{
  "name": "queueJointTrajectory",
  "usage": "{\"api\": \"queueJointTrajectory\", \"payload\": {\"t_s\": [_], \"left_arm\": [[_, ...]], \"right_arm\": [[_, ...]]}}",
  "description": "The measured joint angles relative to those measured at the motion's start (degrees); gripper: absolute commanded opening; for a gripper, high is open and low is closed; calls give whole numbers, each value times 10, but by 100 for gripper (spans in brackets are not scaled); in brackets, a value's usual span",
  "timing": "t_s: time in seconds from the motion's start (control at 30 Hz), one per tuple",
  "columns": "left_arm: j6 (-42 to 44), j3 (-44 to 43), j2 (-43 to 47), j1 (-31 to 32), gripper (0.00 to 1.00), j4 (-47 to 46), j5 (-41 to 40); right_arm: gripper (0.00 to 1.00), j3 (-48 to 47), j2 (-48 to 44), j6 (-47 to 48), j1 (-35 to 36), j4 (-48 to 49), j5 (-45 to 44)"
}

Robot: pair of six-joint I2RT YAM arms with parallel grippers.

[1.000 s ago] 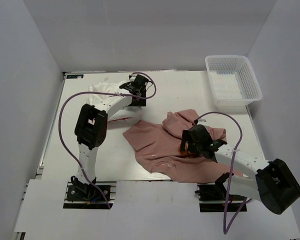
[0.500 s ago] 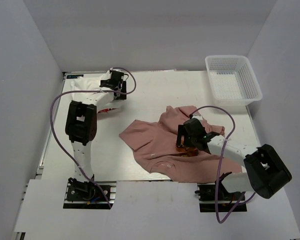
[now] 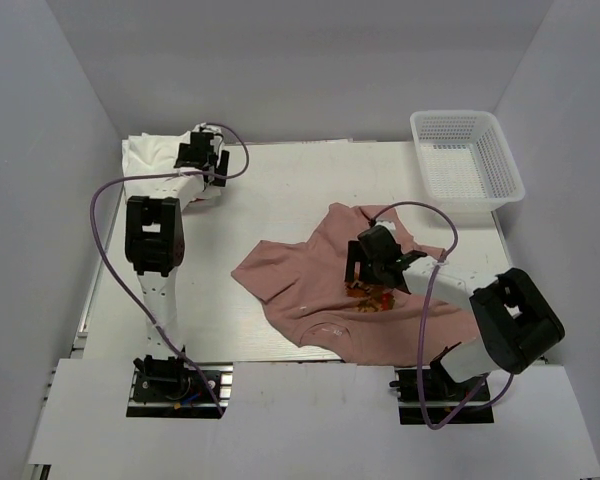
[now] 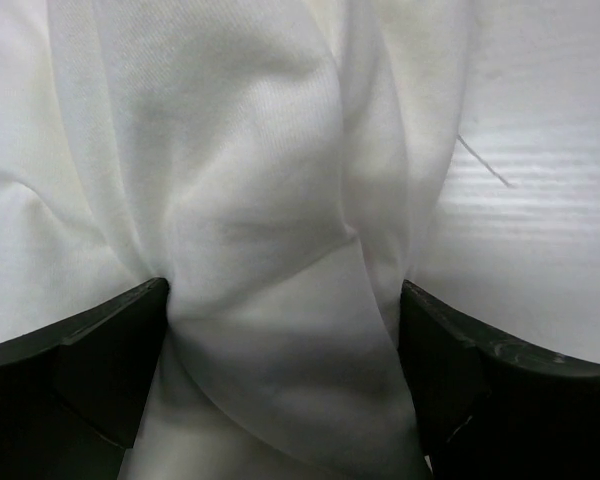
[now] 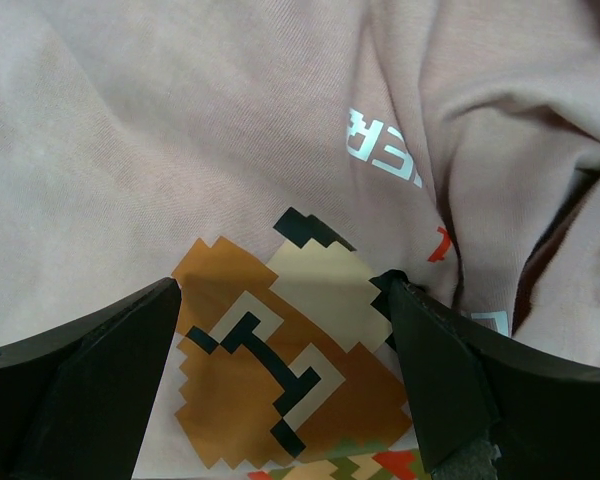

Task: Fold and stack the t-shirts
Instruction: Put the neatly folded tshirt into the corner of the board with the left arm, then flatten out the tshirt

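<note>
The dusty pink t-shirt [image 3: 310, 290] lies crumpled on the table, print side up. My right gripper [image 3: 358, 272] is open and pressed down on it, its fingers either side of the pixel-art print [image 5: 280, 350]. White t-shirts [image 3: 145, 155] are heaped in the far left corner. My left gripper [image 3: 198, 152] is at the heap's right edge, its jaws wide apart. A thick bunch of white cloth [image 4: 280, 250] fills the gap between them. No red print shows on that bunch.
A white mesh basket [image 3: 467, 160] stands at the back right corner. The enclosure walls close in the back and the left, right behind the white heap. Purple cables arc over both arms.
My left gripper swept left along the back edge and the white shirts went with it into the corner. My right gripper moved slightly back and left, and the pink shirt shifted left.
</note>
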State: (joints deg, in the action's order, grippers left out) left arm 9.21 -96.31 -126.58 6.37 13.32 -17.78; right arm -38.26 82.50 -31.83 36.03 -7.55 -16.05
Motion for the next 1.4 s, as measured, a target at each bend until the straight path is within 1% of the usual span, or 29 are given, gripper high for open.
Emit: {"api": "queueJointTrajectory", "payload": {"t_s": [0.17,0.33,0.43,0.5,0.6,0.7,0.8,0.87,0.93,0.97,1.0,1.07,1.17,1.3,1.4], "left_arm": [[5,-79,-49,-23,100,16,8],[4,-88,-46,-29,100,34,17],[0,-88,-27,-24,100,67,19],[-10,-88,-3,-20,100,107,25],[-35,-78,60,-14,100,156,59],[-70,-12,185,-5,100,163,120],[-127,86,340,9,100,133,201],[-170,158,429,26,100,92,258],[-217,239,492,54,100,55,307],[-236,274,510,67,100,44,323],[-259,317,524,85,100,31,344],[-289,380,522,117,100,22,372],[-330,454,500,168,100,52,381],[-369,514,504,215,100,69,377],[-391,520,478,235,100,63,357]], "right_arm": [[90,-21,21,9,0,1,8],[90,-23,22,23,0,1,20],[90,-30,21,36,0,-5,34],[90,-42,15,45,0,-14,42],[90,-63,-9,56,1,-21,44],[90,-75,-49,59,1,-21,38],[90,-78,-95,44,0,-38,6],[90,-78,-118,29,0,-63,-16],[90,-73,-137,10,-2,-92,-34],[90,-64,-151,0,-3,-105,-40],[90,-51,-165,-11,-5,-122,-46],[90,-24,-188,-27,-9,-150,-51],[90,27,-220,-44,-14,-185,-50],[90,88,-246,-53,-15,-196,-29],[90,111,-241,-50,-15,-185,-6]]}}
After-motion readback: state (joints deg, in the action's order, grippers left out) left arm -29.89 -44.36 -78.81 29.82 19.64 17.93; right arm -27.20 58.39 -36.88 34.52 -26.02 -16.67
